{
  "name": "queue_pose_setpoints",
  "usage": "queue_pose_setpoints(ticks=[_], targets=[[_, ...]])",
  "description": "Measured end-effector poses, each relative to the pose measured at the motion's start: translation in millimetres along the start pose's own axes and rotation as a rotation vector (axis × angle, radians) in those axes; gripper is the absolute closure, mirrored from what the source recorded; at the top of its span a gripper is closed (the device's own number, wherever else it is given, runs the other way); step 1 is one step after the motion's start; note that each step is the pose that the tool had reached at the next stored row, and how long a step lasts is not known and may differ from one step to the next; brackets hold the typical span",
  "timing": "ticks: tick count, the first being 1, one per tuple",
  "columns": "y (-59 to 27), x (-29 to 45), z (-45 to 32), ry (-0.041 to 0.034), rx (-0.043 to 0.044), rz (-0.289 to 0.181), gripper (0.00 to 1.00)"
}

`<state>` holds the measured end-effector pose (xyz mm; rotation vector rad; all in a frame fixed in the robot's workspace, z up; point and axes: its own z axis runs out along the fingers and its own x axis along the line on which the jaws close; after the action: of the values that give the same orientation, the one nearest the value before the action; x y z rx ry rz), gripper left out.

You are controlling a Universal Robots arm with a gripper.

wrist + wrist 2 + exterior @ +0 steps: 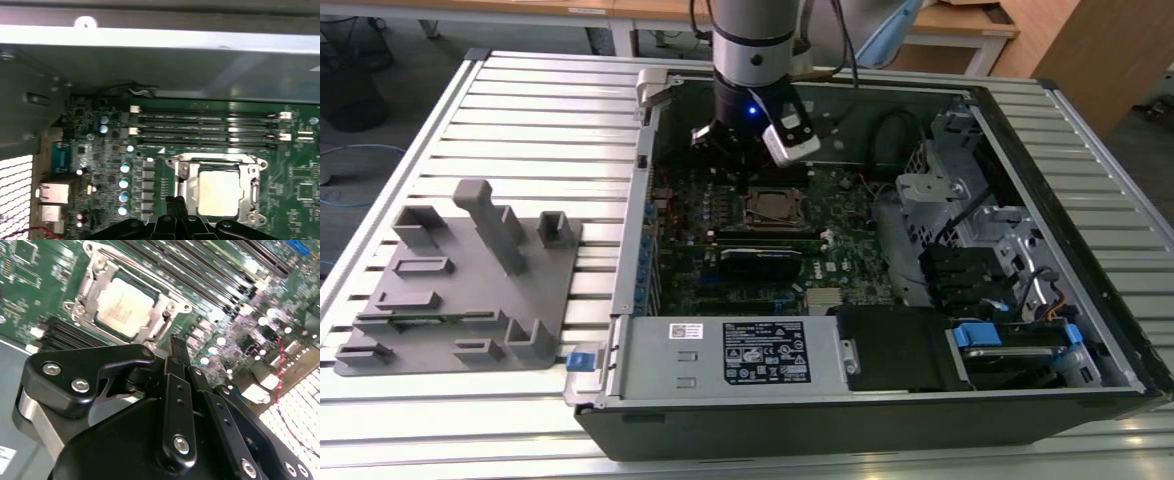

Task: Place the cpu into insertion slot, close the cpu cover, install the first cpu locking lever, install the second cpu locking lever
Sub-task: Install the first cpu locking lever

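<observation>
The cpu (122,305), a silver-tan square chip, lies flat in the insertion slot (774,208) on the green board. The cpu cover (90,287), a silvery frame, is down around the chip, whose top shows through the cut-out. The cpu (218,192) and the cpu cover (182,180) also appear in the first wrist view. My gripper (179,342) hovers just beside the socket's edge, its black fingers pressed together with nothing between them. In the exterior view the gripper (742,176) hangs inside the case, slightly behind the socket.
Long black memory slots (205,127) run along the board behind the socket. A black graphics card (761,262) sits in front of it. The open computer case (640,110) walls the area in, with drive cages (961,200) at the exterior view's right. A grey fixture (460,280) stands on the table.
</observation>
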<state>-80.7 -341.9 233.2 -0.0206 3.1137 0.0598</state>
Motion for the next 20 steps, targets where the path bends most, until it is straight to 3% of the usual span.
queue_pose_setpoints(ticks=[7, 12, 17, 20], targets=[[0.2, 14.1, 0.2, -0.0001, 0.0000, 0.000, 0.89], [0.2, 19.0, 0.2, -0.0010, -0.0017, 0.000, 0.89], [0.3, 23.7, 0.1, -0.0132, -0.0423, 0.001, 0.89], [0.3, 25.7, 0.1, -0.0163, -0.0483, 0.001, 0.89]])
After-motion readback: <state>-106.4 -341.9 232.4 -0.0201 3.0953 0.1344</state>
